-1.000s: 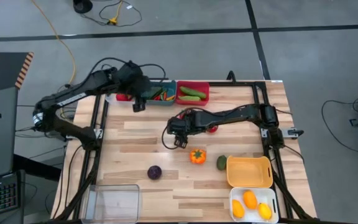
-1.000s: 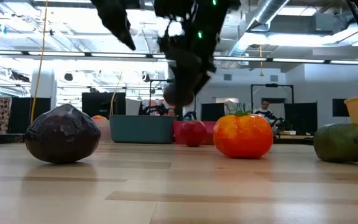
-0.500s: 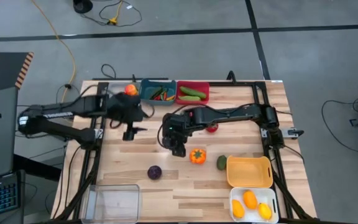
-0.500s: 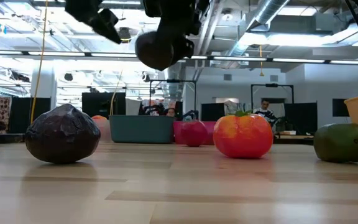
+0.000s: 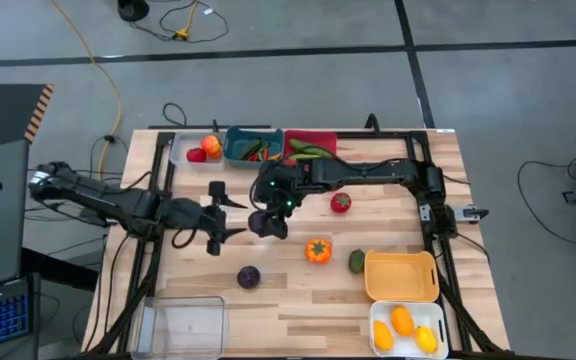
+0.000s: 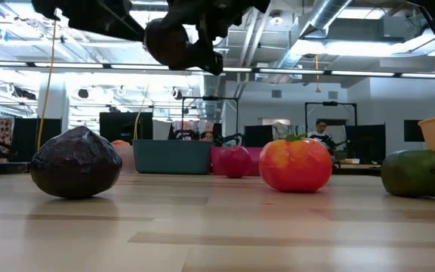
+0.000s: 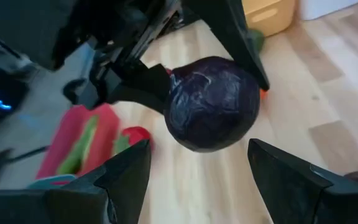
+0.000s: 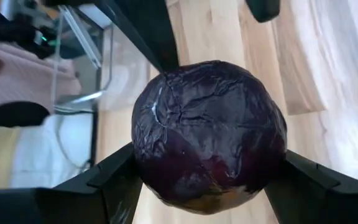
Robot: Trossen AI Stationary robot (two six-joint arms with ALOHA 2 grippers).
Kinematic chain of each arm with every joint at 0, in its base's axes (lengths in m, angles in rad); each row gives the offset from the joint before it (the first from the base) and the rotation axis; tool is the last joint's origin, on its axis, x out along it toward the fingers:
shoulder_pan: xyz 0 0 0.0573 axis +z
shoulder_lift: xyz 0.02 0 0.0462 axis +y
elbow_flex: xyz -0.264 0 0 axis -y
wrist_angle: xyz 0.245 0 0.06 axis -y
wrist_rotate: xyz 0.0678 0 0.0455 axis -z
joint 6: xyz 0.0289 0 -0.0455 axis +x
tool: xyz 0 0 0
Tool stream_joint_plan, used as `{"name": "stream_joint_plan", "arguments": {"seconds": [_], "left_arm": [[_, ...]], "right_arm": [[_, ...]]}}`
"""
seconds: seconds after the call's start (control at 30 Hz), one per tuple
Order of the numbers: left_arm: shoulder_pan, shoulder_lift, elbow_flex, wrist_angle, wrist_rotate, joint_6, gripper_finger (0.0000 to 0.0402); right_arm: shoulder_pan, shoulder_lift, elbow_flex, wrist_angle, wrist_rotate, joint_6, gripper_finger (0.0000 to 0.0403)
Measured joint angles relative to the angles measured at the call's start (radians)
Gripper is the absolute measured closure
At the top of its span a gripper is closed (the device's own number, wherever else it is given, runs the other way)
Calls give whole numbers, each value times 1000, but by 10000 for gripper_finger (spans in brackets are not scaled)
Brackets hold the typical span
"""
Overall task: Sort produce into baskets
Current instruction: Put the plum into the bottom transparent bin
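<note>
Above mid-bench, the right gripper [image 5: 268, 222] holds a purple cabbage [image 8: 209, 134] between its fingers, clear of the surface. Just beside it, the left gripper [image 5: 214, 218] faces that cabbage with fingers spread and nothing between them. A second cabbage [image 5: 249, 277] lies on the bench [image 5: 298, 300] nearer the front, with an orange pepper [image 5: 317, 250], avocado [image 5: 356, 261] and tomato [image 5: 341, 203] close by.
</note>
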Motion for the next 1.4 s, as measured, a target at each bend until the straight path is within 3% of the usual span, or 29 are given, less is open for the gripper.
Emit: {"name": "stream_joint_plan", "arguments": {"seconds": [0.13, 0.27, 0.9, 1.07, 1.2, 1.4], "left_arm": [[-50, 18, -2, 47, -70, 27, 145], [-64, 22, -2, 69, -65, 26, 145], [-65, 22, -2, 66, -61, 30, 145], [-64, 22, -2, 66, -12, 44, 144], [-64, 23, -2, 66, -5, 63, 128], [-64, 36, -2, 75, -2, 63, 71]], "right_arm": [[-1, 0, 0, 5, -21, 54, 92], [9, 0, 0, 28, -61, 92, 92], [24, 0, 0, 43, -54, 104, 92], [26, 0, 0, 48, -55, 102, 92], [26, 0, 0, 51, -55, 101, 92], [26, 0, 0, 50, -55, 101, 92]]}}
